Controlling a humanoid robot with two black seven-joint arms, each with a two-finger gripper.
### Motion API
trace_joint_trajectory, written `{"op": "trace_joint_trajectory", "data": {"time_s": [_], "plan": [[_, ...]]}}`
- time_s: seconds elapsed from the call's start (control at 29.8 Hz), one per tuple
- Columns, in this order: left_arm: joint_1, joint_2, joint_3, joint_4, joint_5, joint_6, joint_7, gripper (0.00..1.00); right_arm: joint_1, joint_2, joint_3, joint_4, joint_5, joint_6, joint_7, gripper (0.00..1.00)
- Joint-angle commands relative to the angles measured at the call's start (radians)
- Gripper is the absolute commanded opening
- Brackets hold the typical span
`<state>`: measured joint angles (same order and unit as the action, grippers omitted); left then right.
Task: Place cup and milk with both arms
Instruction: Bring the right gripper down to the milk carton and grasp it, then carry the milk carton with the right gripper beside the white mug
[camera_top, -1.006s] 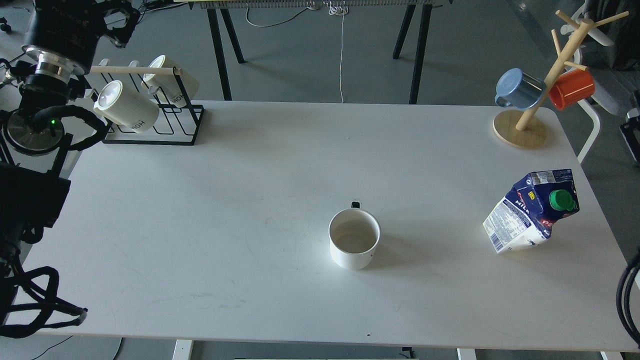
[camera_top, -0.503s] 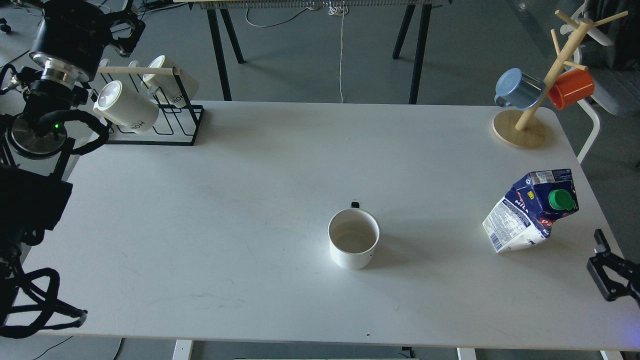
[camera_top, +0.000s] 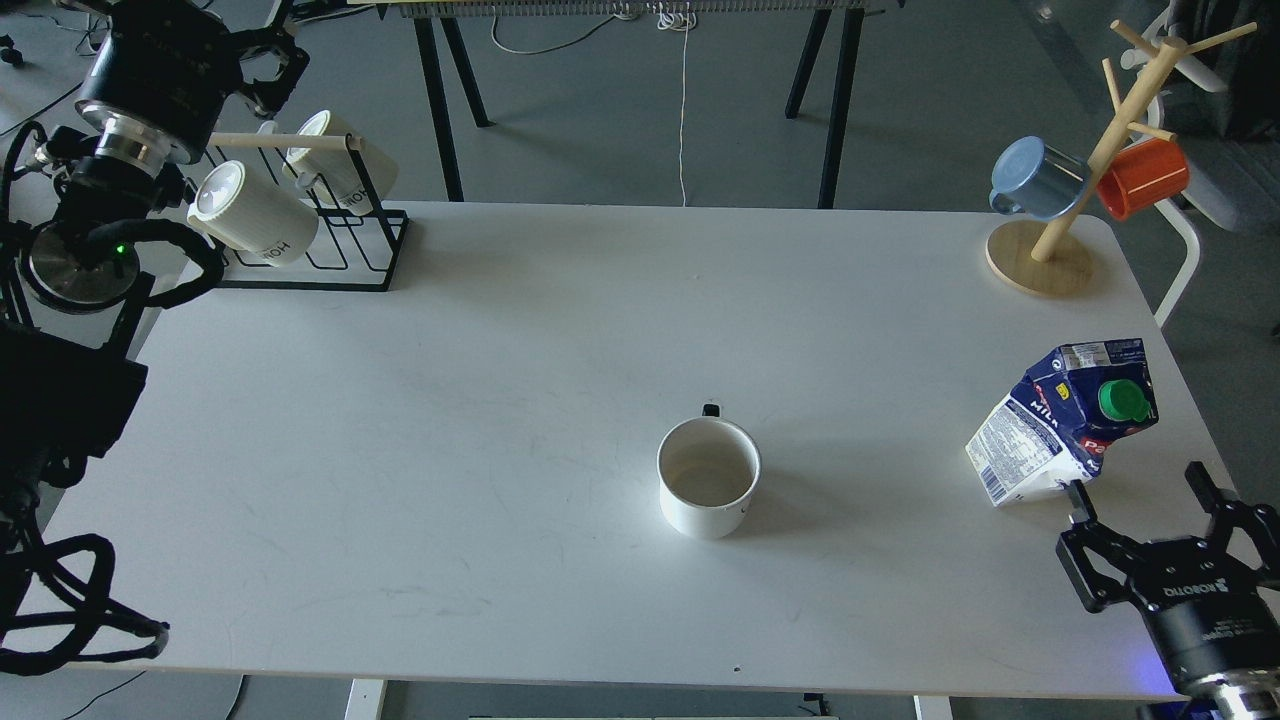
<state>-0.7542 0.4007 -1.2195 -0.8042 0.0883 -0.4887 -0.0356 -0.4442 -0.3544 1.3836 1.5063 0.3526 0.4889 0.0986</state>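
Observation:
The cup (camera_top: 709, 489), a wide white mug with its dark-tipped handle pointing away, stands upright and empty in the middle of the white table (camera_top: 500, 400). The milk (camera_top: 1062, 425), a gable-top carton with a dark blue top and green cap, stands leaning near the right edge. My right gripper (camera_top: 1135, 487) is open at the front right, just in front of the carton and apart from it, holding nothing. My left gripper (camera_top: 262, 50) is high at the back left above the mug rack, dark and partly cut off; its fingers cannot be told apart.
A black wire rack (camera_top: 330, 255) with two ribbed white mugs (camera_top: 250, 215) stands at the back left, right by my left arm. A wooden mug tree (camera_top: 1045, 255) with a blue mug (camera_top: 1035, 178) and an orange mug (camera_top: 1145, 177) stands at the back right.
My right gripper has come into view from the lower right and moved left toward the milk carton. My left arm has shifted slightly to the right. Cup and milk have not moved.

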Motion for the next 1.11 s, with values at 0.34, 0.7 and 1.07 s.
{"op": "trace_joint_trajectory", "data": {"time_s": [0.34, 0.7, 1.07], "plan": [[0.001, 0.033, 0.0, 0.0, 0.001, 0.0, 0.0, 0.99, 0.097, 0.084, -0.029, -0.113, 0.0, 0.0, 0.004, 0.94], [0.006, 0.052, 0.0, 0.0, 0.002, 0.0, -0.001, 0.99, 0.211, 0.087, -0.052, -0.196, -0.001, 0.0, 0.004, 0.79], [0.006, 0.053, 0.0, 0.0, 0.002, 0.0, -0.001, 0.99, 0.202, 0.1, -0.127, -0.173, -0.001, 0.0, 0.006, 0.19]]}}
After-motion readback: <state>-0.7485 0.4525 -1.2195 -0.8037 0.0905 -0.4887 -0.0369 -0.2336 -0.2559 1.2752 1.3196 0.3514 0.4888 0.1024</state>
